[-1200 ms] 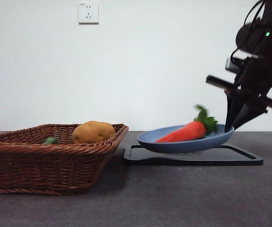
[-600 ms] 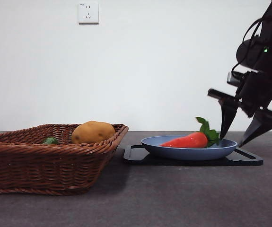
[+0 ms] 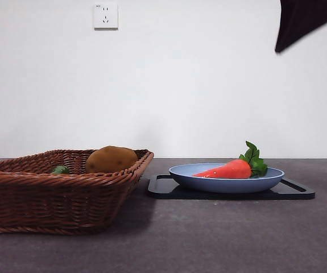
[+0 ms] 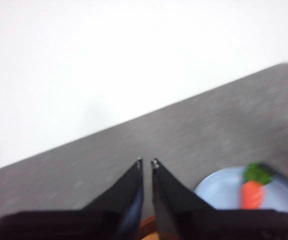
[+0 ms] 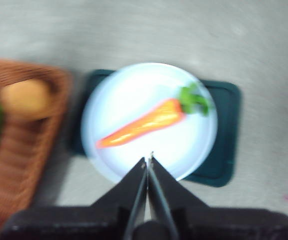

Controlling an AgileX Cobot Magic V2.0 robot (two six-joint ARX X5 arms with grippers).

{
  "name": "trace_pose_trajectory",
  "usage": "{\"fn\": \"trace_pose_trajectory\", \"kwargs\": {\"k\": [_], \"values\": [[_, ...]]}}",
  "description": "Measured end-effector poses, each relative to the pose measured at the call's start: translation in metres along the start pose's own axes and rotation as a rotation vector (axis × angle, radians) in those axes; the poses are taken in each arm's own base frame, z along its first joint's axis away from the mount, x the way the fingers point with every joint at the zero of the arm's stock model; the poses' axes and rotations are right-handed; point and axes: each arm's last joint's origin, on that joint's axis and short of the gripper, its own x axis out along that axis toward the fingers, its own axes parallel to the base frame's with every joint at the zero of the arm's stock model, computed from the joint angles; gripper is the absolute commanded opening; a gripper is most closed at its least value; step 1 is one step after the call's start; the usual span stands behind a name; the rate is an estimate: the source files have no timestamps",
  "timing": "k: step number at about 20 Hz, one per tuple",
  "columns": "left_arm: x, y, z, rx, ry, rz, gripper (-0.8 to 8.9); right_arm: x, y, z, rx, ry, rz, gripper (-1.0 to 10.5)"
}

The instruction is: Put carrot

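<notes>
Blurred: both wrist views.
Cut off: right gripper (image 3: 299, 23) at the front view's top corner.
Right gripper: jaws closed, empty, high above carrot (image 3: 231, 169) on blue plate (image 3: 208, 181).
Left gripper (image 4: 147, 162): closed, empty.

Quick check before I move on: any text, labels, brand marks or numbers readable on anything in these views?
No readable text in any view.
Wall socket: tiny marks at its top edge, too small to read.
Carrot, blue plate, black tray, basket, potato: no lettering shows.
Both wrist views are blurred; nothing legible there.
</notes>
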Motion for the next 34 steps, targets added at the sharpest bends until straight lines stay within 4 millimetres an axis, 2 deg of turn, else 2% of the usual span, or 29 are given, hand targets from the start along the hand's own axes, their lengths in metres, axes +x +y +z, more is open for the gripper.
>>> {"fn": "trace_pose_trajectory", "kwargs": {"k": [3, 5, 8, 10, 14, 18, 19, 21, 31, 34], "values": [[0.007, 0.023, -0.016, 0.043, 0.152, 0.079, 0.06, -0.021, 0.020, -0.007, -0.071, -0.056, -0.005, 0.0], [0.005, 0.038, -0.026, 0.046, 0.245, 0.055, 0.06, -0.031, 0.029, -0.019, -0.113, -0.089, -0.038, 0.0], [-0.012, 0.055, -0.040, 0.007, 0.263, 0.003, 0.06, -0.036, 0.036, -0.047, -0.156, -0.163, -0.093, 0.0], [-0.027, 0.058, -0.055, -0.002, 0.251, 0.008, 0.06, -0.038, 0.035, -0.069, -0.166, -0.233, -0.076, 0.0], [-0.055, 0.057, -0.104, -0.050, 0.205, 0.000, 0.06, -0.031, 0.023, -0.119, -0.129, -0.408, -0.064, 0.0], [-0.079, 0.055, -0.150, -0.128, 0.159, -0.002, 0.06, -0.010, 0.012, -0.163, -0.115, -0.449, -0.054, 0.0], [-0.084, 0.055, -0.155, -0.142, 0.151, -0.001, 0.07, -0.005, 0.010, -0.167, -0.114, -0.421, -0.059, 0.0], [-0.087, 0.056, -0.153, -0.161, 0.129, 0.002, 0.08, -0.003, 0.011, -0.167, -0.110, -0.412, -0.060, 0.0], [-0.086, 0.056, -0.153, -0.168, 0.135, 0.002, 0.08, -0.004, 0.011, -0.166, -0.105, -0.425, -0.057, 0.0], [-0.100, 0.062, -0.151, -0.155, 0.077, 0.033, 0.08, -0.004, 0.011, -0.166, -0.105, -0.425, -0.057, 0.0]]}}
